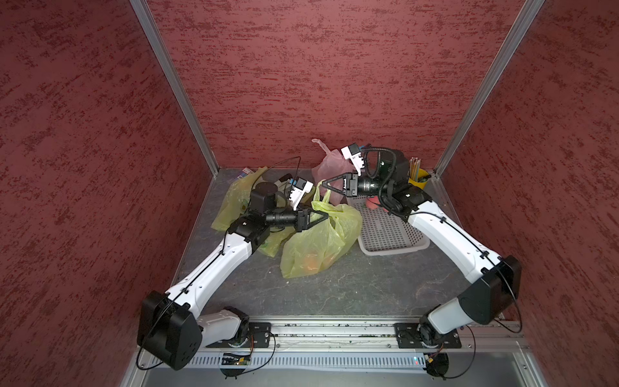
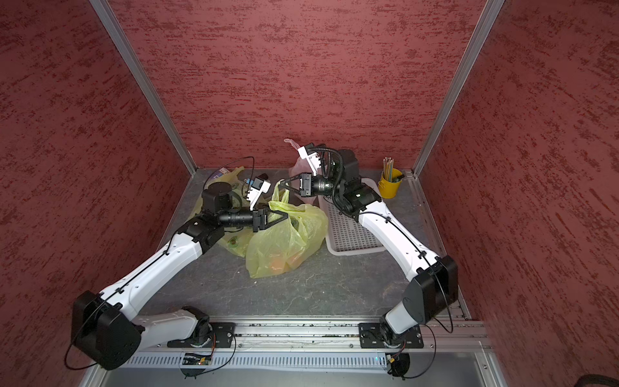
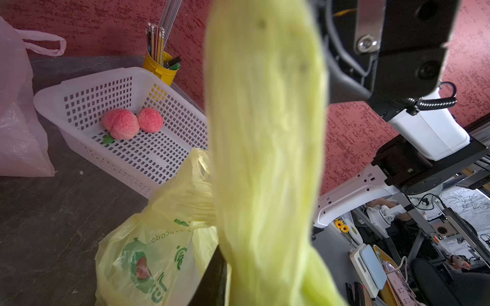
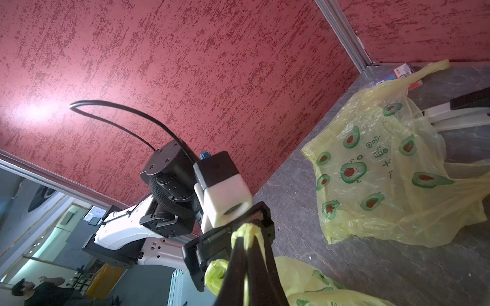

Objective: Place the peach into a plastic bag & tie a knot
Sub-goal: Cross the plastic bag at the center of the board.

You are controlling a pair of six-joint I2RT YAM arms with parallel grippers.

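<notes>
In both top views the yellow-green translucent plastic bag (image 1: 318,248) (image 2: 284,241) lay just beside the white perforated plastic basket (image 1: 392,234), an orange round shape, probably the peach (image 1: 313,263), showing through its film, with the left gripper (image 1: 325,216) and right gripper (image 1: 327,188) at its handles. The left wrist view gave only a blurred twisted handle (image 3: 265,132) across the lens and two pink peaches (image 3: 120,123) lying in the basket, so whether the left jaws held anything I could not tell. In the right wrist view the right fingers (image 4: 233,267) pressed together on a handle loop; bagging looked done, the knot begun but not tightened.
</notes>
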